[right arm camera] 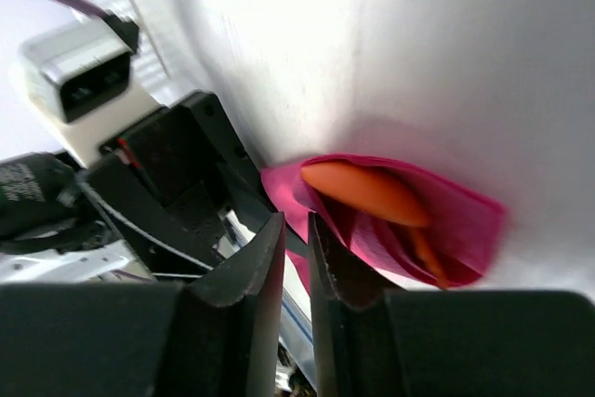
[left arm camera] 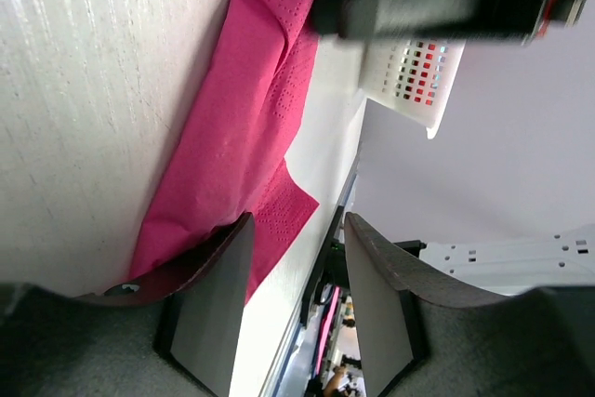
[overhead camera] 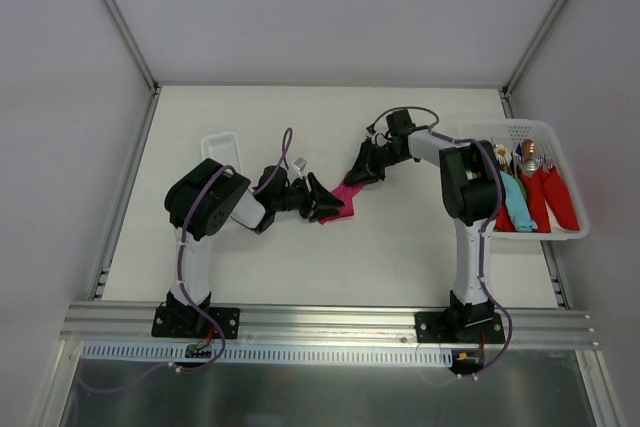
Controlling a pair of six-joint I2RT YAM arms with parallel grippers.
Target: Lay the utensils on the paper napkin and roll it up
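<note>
The magenta paper napkin lies folded over at mid-table between my two grippers. In the right wrist view its open end shows the orange spoon wrapped inside, with a thin orange strip of the fork beside it. My right gripper sits at that end, its jaws a narrow slit apart with nothing in the slit. My left gripper is open at the napkin's other end. One of its fingers is tucked against the napkin's edge, and the gap holds nothing.
A white basket at the right table edge holds red and teal napkin bundles with metal utensils. A small white tray lies at the back left. The two grippers are close together over the napkin.
</note>
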